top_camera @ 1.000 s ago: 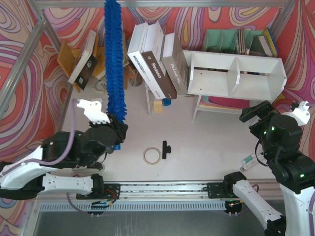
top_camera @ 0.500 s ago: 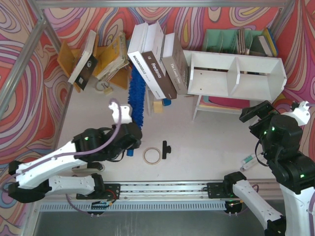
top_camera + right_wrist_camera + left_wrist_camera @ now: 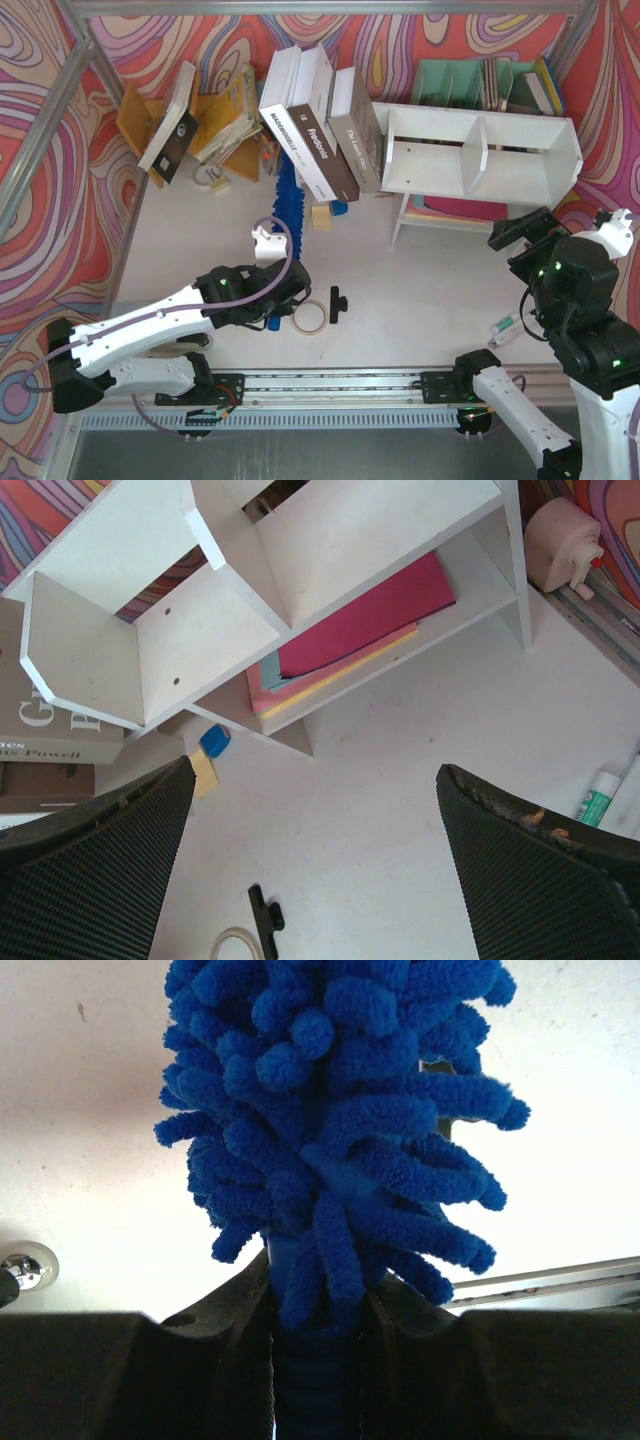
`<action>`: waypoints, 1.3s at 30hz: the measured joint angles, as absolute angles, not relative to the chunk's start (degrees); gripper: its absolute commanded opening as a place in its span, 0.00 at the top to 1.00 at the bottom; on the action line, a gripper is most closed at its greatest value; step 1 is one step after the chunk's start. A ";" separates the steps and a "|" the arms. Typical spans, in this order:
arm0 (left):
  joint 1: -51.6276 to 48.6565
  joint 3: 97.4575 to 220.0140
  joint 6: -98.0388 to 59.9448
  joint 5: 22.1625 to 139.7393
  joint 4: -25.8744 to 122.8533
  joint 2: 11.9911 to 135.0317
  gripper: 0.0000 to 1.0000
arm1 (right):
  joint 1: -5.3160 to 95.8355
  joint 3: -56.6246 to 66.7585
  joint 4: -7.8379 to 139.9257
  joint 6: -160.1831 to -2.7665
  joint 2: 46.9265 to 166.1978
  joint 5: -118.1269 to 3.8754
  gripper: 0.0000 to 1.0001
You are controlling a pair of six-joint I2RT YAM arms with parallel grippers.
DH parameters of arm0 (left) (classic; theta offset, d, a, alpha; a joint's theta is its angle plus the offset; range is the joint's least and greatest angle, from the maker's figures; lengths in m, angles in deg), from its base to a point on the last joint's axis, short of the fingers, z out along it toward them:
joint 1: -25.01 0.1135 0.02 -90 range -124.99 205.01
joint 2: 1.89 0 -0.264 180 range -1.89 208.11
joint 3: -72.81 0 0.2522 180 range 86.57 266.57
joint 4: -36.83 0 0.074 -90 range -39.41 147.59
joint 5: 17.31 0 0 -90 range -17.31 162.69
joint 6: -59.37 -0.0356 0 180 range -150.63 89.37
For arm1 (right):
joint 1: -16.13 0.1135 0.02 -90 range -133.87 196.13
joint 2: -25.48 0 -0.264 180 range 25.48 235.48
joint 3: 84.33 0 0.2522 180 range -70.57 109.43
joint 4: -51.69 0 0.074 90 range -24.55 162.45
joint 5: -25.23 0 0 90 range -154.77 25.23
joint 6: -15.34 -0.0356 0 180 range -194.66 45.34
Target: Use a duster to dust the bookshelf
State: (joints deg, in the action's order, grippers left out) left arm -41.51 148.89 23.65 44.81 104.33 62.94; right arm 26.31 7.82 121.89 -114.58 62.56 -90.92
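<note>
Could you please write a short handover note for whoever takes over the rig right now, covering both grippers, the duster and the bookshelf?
Left gripper: shut on the duster, clamped at the base of its fluffy head.
Right gripper: open and empty, facing the bookshelf.
Duster: its head points away from the arms toward the leaning books, left of the bookshelf and not touching it.
Done: the duster is in hand.
Left: bring the duster across to the bookshelf and wipe its top and both compartments.
</note>
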 measured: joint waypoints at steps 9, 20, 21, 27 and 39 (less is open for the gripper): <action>-39.96 141.55 22.72 47.22 99.28 62.81 1.00 | 26.31 7.82 121.92 -114.58 62.06 -91.25 0.06; -39.80 144.76 22.72 44.20 99.76 51.93 1.00 | 26.31 7.76 121.92 -114.58 61.82 -91.31 0.06; -39.80 144.76 22.74 44.11 99.76 51.99 1.00 | 26.31 7.74 121.92 -114.58 61.82 -91.31 0.06; -39.80 139.69 25.03 46.45 97.64 54.62 1.00 | 26.31 7.74 121.92 -114.58 61.82 -91.31 0.06; -39.80 131.45 30.71 53.31 95.63 56.78 1.00 | 26.31 7.74 121.89 -114.58 61.82 -91.31 0.06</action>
